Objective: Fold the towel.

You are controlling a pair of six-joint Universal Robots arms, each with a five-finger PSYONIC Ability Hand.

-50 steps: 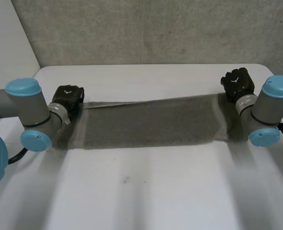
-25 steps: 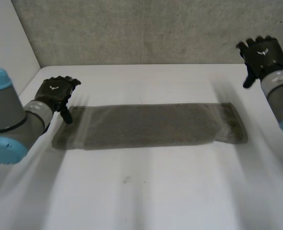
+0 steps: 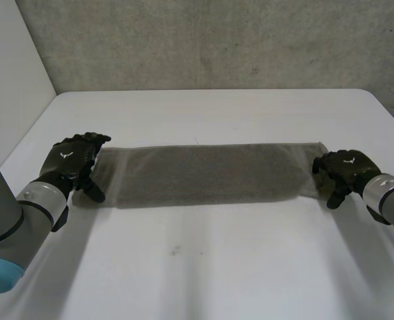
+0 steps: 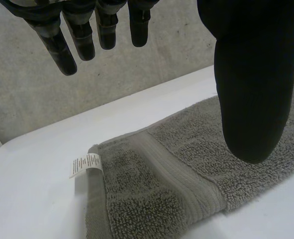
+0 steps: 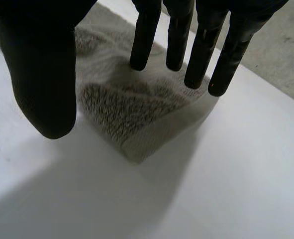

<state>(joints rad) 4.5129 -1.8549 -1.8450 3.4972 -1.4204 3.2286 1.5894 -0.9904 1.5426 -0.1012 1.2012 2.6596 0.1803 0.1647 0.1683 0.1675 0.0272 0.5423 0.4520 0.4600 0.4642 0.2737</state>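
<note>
A grey towel [image 3: 203,175] lies flat on the white table [image 3: 203,267] as a long folded strip running left to right. My left hand [image 3: 70,162] hovers over its left end, fingers [image 4: 77,35] straight and thumb [image 4: 251,89] spread, with nothing between them. Under that palm lies the towel's end [image 4: 156,189] with a white label [image 4: 87,164] at its corner. My right hand [image 3: 347,170] is at the towel's right end. Its straight fingers [image 5: 201,55] reach over the rumpled corner [image 5: 132,109] and the thumb stands apart, holding nothing.
A grey concrete wall [image 3: 217,40] runs behind the table and a white panel [image 3: 10,67] stands at the left. The table's right edge [image 3: 390,120] lies close behind my right hand. Bare tabletop stretches in front of the towel.
Both hands let go of the towel's far corners, opened and lifted away, then came down over the towel's two ends nearer the front. The towel settled flat.
</note>
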